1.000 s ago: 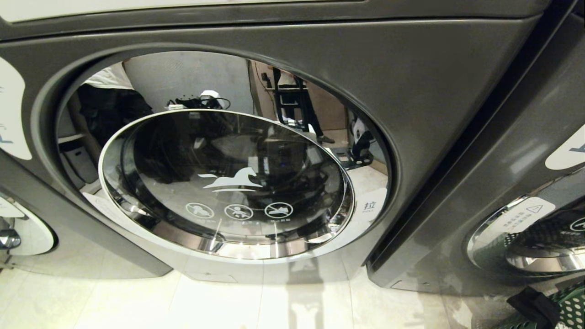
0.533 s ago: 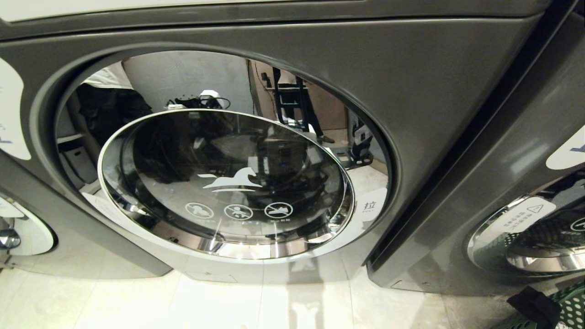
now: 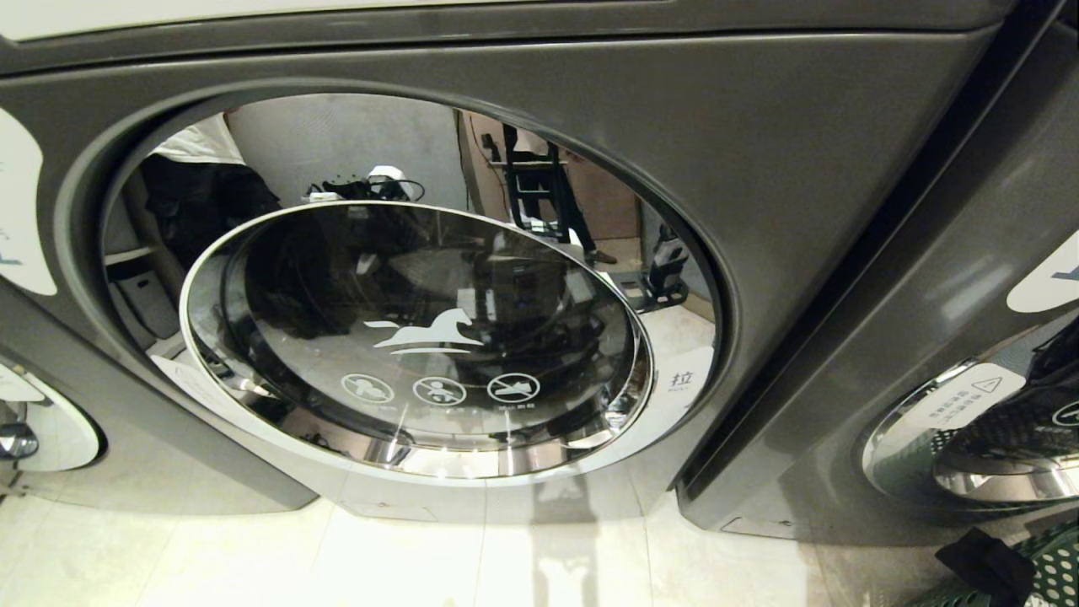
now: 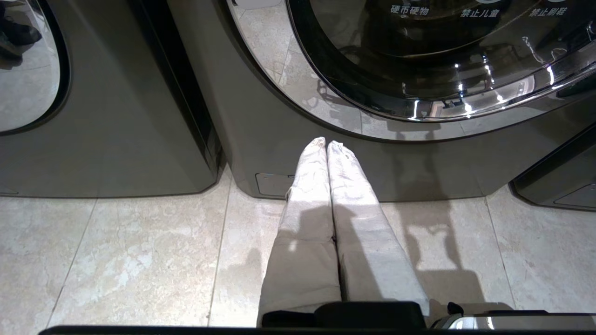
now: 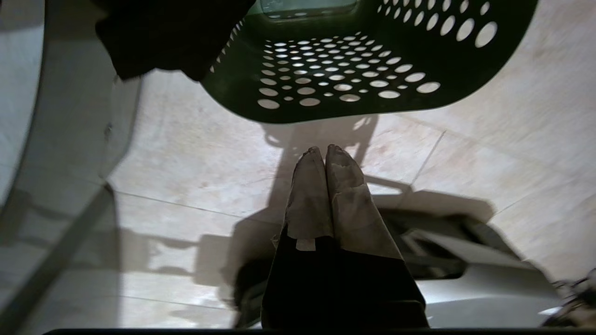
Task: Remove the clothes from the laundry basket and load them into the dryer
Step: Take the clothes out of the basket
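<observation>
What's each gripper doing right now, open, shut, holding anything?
Left gripper: shut, empty, over the floor before the dryer.
Right gripper: shut, empty, above the floor near the laundry basket.

the dryer [image 3: 539,278] stands on the floor [image 3: 421,556]; the laundry basket [image 3: 1054,565] sits at its right, clothes [image 3: 982,561] draped on its rim.

Signs on the dryer door [image 3: 413,337]

The glass bore a white horse logo [image 3: 428,330] above three round prohibition icons [image 3: 440,390]; a label [image 3: 681,379] beside its rim read "拉"; the left wrist view showed "禁止儿童" [image 4: 478,13].
</observation>
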